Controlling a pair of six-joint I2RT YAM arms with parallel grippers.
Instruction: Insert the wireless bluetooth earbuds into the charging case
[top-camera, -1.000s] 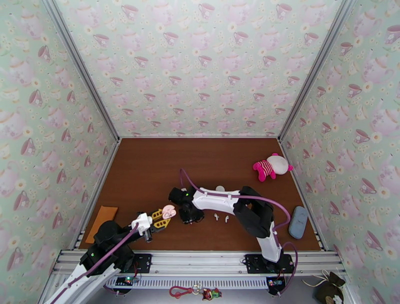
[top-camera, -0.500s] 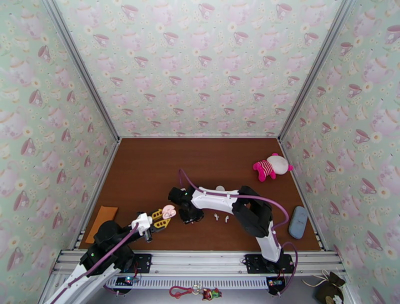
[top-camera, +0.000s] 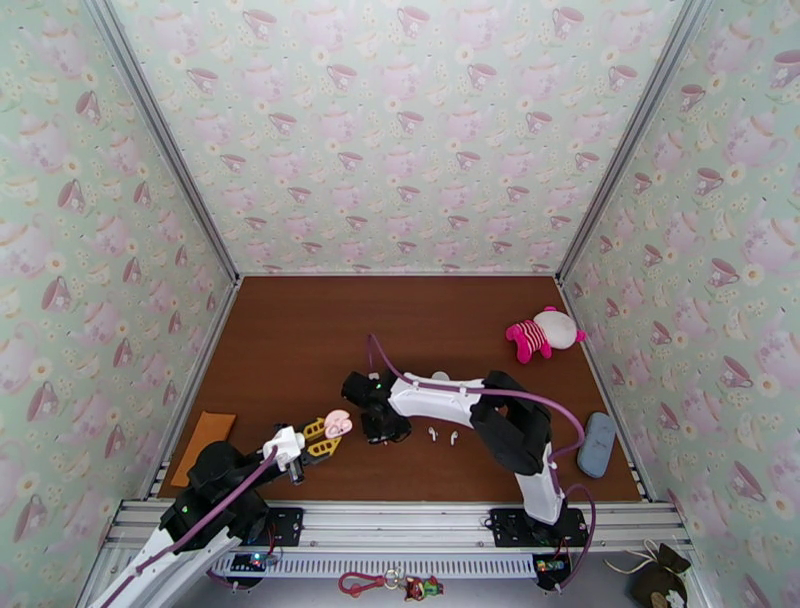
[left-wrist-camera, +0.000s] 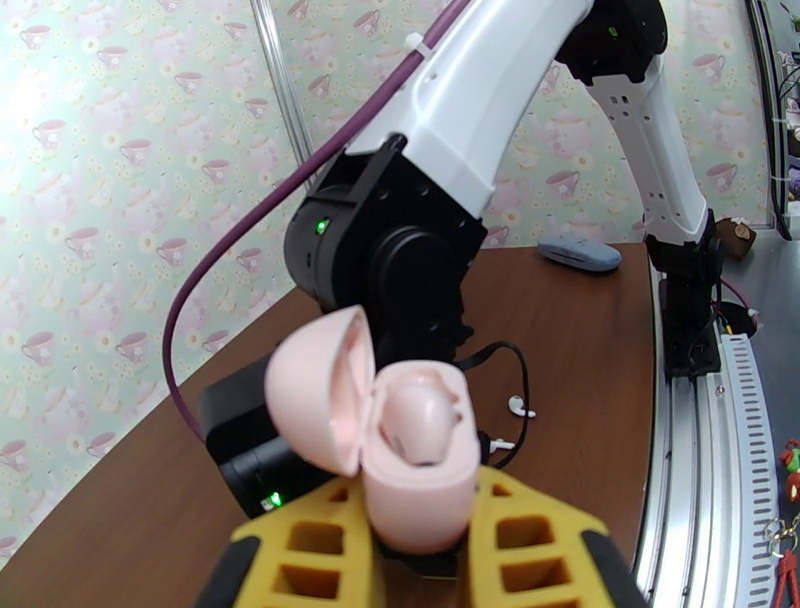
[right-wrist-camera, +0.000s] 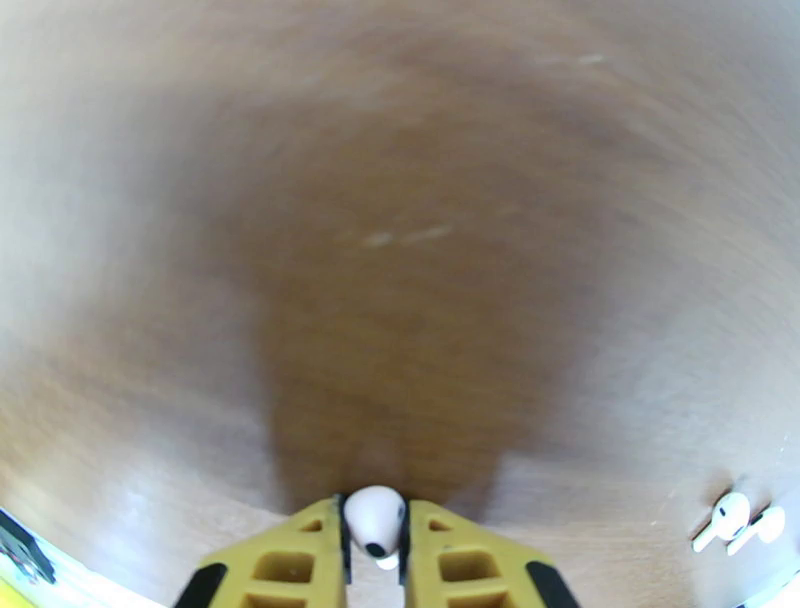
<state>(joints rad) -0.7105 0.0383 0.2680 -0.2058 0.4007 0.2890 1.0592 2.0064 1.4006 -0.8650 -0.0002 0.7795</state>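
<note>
My left gripper (left-wrist-camera: 420, 505) is shut on a pink charging case (left-wrist-camera: 418, 455), held upright with its lid (left-wrist-camera: 318, 400) swung open to the left. From above, that case (top-camera: 337, 423) sits at the left gripper (top-camera: 326, 436), near the table's front. My right gripper (top-camera: 383, 430) points down just right of it. In the right wrist view the right gripper (right-wrist-camera: 374, 520) is shut on one small white earbud (right-wrist-camera: 374, 515), low over the table. Two more earbuds (top-camera: 442, 436) lie side by side on the table to the right; they are also visible as the pair of earbuds (right-wrist-camera: 740, 518) at the frame's edge.
A pink and white plush toy (top-camera: 543, 333) lies at the back right. A grey-blue oval case (top-camera: 597, 444) rests by the right wall. An orange flat piece (top-camera: 203, 443) lies at the front left. The brown table (top-camera: 300, 340) is walled on three sides.
The right arm has shifted very slightly to the right with its cable. The left arm and the pink case have stayed put.
</note>
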